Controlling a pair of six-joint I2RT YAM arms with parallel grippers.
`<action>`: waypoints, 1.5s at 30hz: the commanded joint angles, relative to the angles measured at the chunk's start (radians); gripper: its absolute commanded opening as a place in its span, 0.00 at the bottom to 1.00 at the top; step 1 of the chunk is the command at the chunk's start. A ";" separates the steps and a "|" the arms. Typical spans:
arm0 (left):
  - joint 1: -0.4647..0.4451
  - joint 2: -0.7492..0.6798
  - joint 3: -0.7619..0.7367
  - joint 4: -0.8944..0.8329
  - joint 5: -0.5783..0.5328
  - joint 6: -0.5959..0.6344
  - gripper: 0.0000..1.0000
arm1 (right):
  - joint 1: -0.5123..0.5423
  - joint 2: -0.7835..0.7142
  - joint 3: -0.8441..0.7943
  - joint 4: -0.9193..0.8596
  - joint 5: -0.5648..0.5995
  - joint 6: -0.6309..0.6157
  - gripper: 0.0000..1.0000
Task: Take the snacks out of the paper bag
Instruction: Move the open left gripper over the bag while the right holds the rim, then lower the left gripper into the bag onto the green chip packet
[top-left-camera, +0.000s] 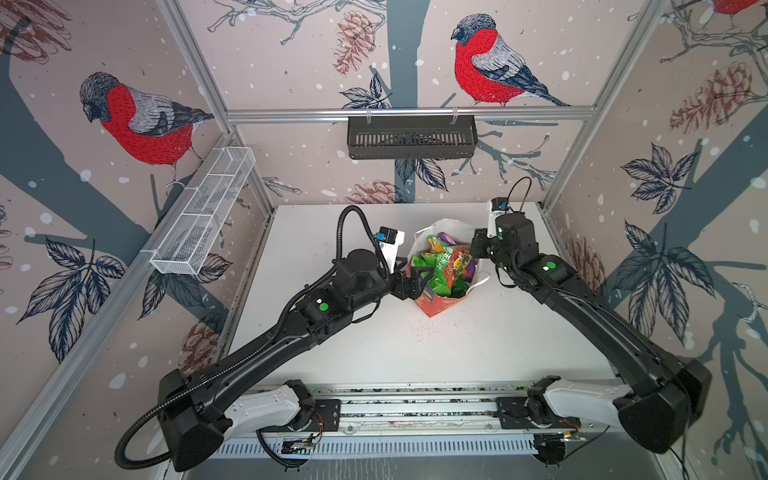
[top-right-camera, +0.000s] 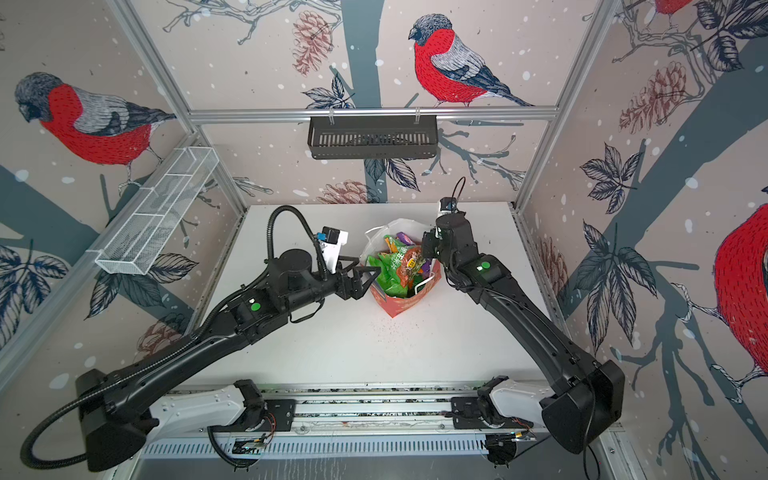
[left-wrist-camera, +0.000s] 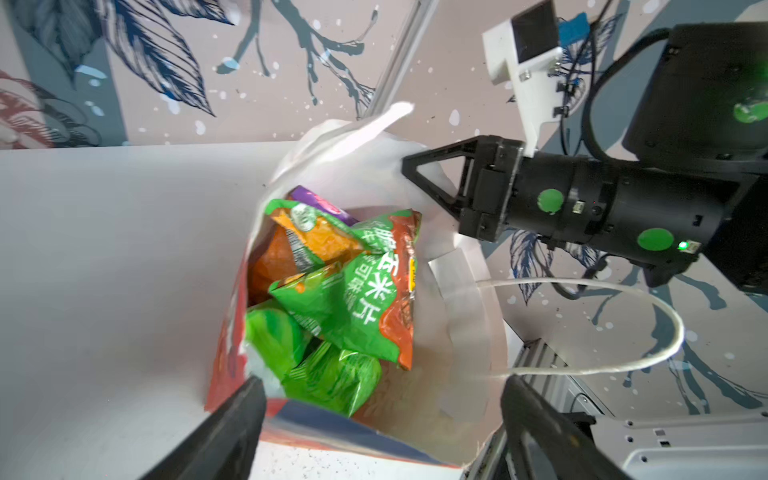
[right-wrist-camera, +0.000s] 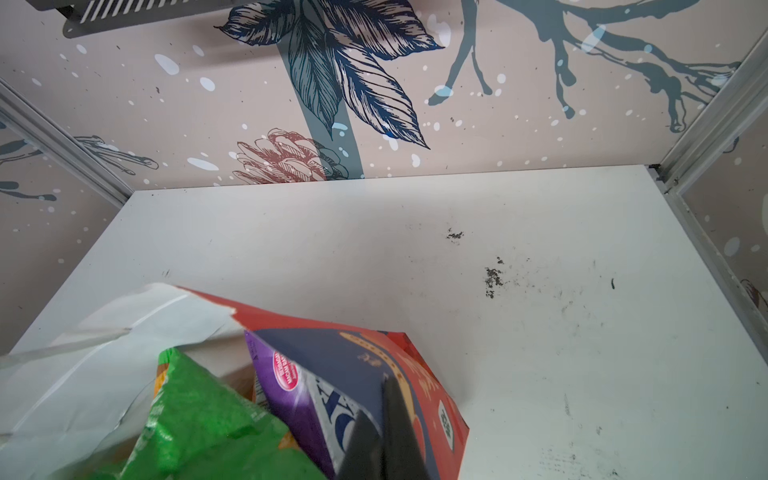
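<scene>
1. The paper bag (top-left-camera: 434, 305) stands in the middle of the table (top-left-camera: 374, 353), red outside, white inside. Its mouth gapes, crammed with the snacks (top-left-camera: 444, 270). I can't spot a single packet out on the tabletop.
2. The right gripper (left-wrist-camera: 409, 168) is clenched tight, and it looks pinched on the bag's far rim, pulling the white wall back.
3. The left gripper (left-wrist-camera: 380, 384) hangs at the near rim, spread wide with nothing between its fingers. The white cord handle (left-wrist-camera: 665, 345) loops just beside one of them.
4. My read is that this is the reach-in for a pick. Next it needs to dip into the mouth and close on the topmost green-red packet (left-wrist-camera: 374, 291) by a crinkly edge, clear of cord and paper wall.
5. Writing now: white characters 玉米片 run down that packet, and the yellow tag (left-wrist-camera: 412, 270) beside them is too blurred to read. The purple packet (right-wrist-camera: 291, 399) carries a pink oval label (right-wrist-camera: 286, 372) with lettering too small to trust. The gold pattern on the bag's blue band (right-wrist-camera: 353, 361) is unreadable.
</scene>
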 joint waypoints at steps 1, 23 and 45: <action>-0.026 0.035 0.041 0.096 -0.030 -0.044 0.87 | -0.013 -0.014 -0.012 0.099 -0.020 -0.003 0.00; -0.077 0.267 0.254 -0.015 -0.050 -0.040 0.77 | -0.078 -0.072 -0.077 0.185 -0.169 0.061 0.00; -0.076 0.396 0.331 -0.166 -0.257 0.004 0.64 | -0.081 -0.108 -0.108 0.217 -0.236 0.065 0.00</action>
